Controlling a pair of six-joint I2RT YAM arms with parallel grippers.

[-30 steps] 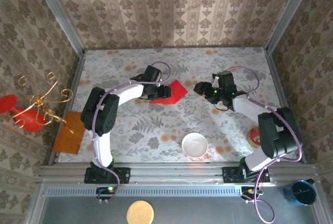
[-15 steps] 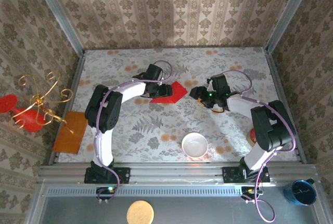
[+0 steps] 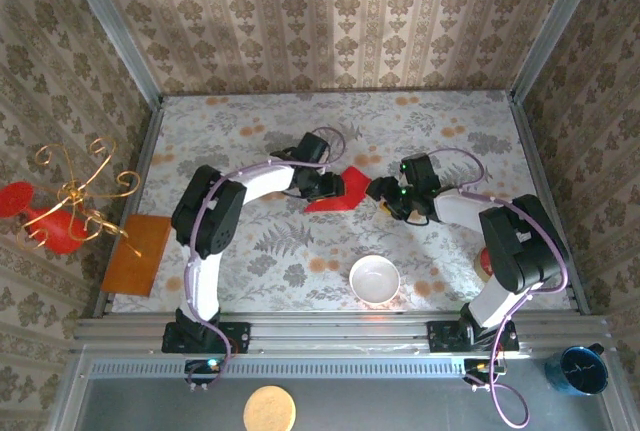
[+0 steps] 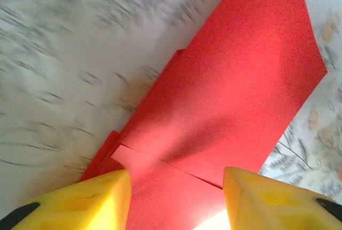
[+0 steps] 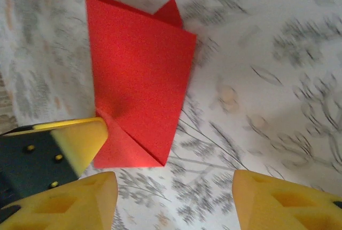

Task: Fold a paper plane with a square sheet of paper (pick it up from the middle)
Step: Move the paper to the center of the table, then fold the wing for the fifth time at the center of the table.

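Left gripper (image 4: 176, 203) jaws spread, yellow fingers (image 4: 91, 200) either side of the folded red paper (image 4: 230, 96), which lies flat on the table (image 4: 64, 54), not clamped. Right gripper (image 5: 173, 198) jaws wide too, over table just below paper's lower corner. Top view: paper mid-frame between both grippers. White bowl (image 3: 374, 278) lower centre, well apart from paper

High rear camera looks down; close wrist cameras share paper (image 4: 224, 80).

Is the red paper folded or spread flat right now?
Folded. The red paper shows overlapping layers, creases and a pointed outline, not a square.
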